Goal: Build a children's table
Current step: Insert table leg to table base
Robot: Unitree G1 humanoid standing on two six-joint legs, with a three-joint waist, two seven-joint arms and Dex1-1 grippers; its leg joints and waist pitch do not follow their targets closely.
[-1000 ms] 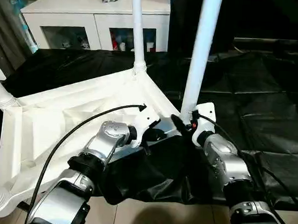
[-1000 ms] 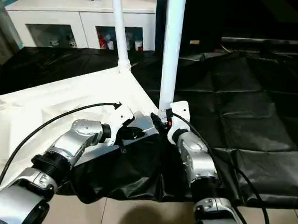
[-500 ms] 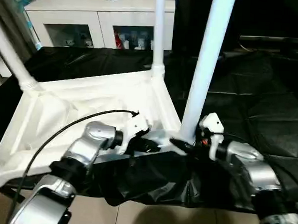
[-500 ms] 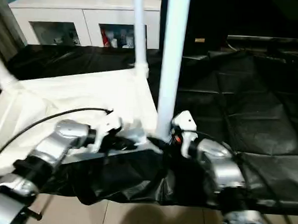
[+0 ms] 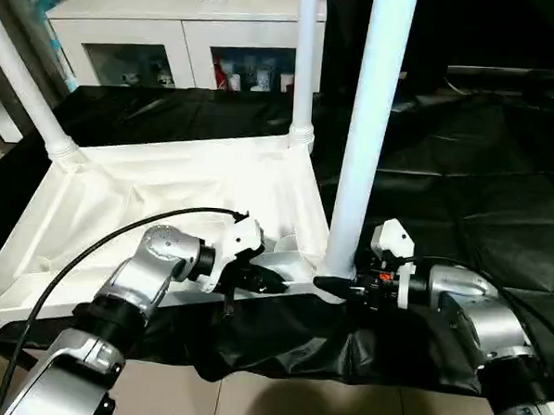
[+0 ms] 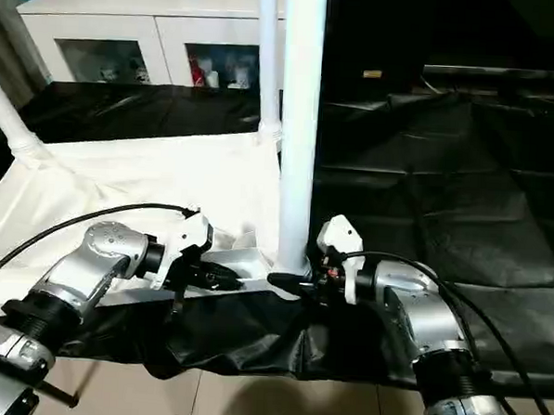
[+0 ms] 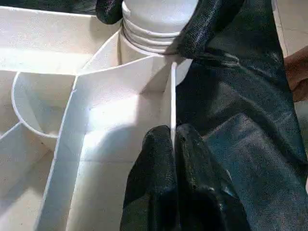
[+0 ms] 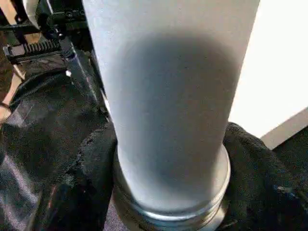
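While the tabletop [image 5: 166, 197] lies upside down on the black-sheeted table [image 5: 484, 163], ribbed underside up, three legs are seen standing in its corner sockets: the near leg [image 5: 367, 129] at the corner closest to the robot's right arm, a second leg [image 5: 305, 65] at the far corner behind it, and a third leg [image 5: 23, 87] at the far corner across the tabletop. The left pincer [image 7: 174, 139] is pinched narrow on the thin near edge wall of the tabletop, just beside the near leg's socket, its black fingers [image 7: 154, 173] pressed together with the wall between them. The right pincer [image 5: 333, 285] is set around the base of the near leg, a finger on either side of the flared end [image 8: 168, 192]; the leg is held between them. A white cabinet [image 5: 174, 35] with glass fronts is seen beyond the tabletop's far edge.
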